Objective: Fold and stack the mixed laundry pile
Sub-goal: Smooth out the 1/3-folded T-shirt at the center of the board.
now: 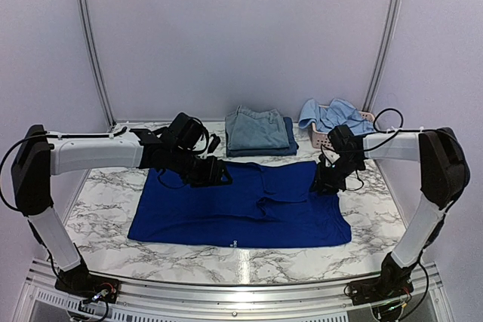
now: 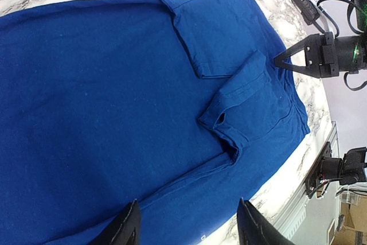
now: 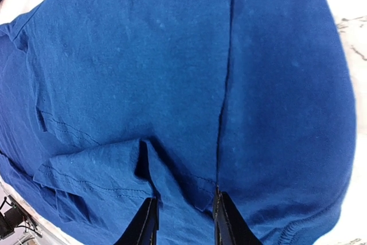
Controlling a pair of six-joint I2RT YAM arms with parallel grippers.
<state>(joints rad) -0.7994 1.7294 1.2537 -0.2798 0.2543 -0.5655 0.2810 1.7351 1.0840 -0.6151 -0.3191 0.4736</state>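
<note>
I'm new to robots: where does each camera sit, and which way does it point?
Top view: fixed high behind the arms, looking down over the table, a blue T-shirt, a folded stack and a pink basket; both arms show.
Left wrist: on the left arm, looking down past the left gripper at the T-shirt; the right gripper shows too.
Right wrist: on the right arm, close above the T-shirt; only the right gripper's tips show.
Shared: all three see the T-shirt; top and left wrist both show the right gripper.
</note>
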